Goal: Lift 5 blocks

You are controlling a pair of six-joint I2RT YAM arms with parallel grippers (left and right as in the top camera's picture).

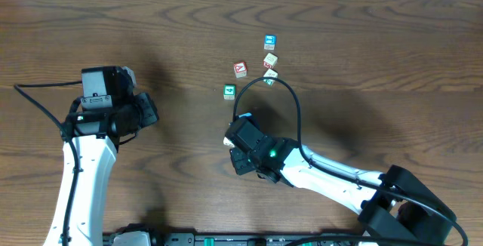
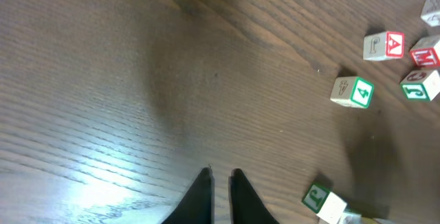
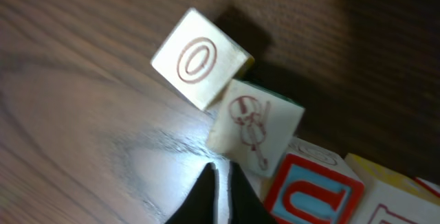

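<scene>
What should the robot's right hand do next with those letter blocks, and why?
Probably open the right gripper wider: its fingers are barely parted, and the cream wooden cube with a red drawing lies just ahead, too wide for that gap.

The table is showing dark brown grain; the O block is showing cream with red lettering, the U block blue framed in red.

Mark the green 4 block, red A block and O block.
green 4 block (image 2: 362,93): left wrist view, its 4 face.
red A block (image 2: 394,45): left wrist view, its A face.
O block (image 3: 199,59): right wrist view, its O face.
</scene>
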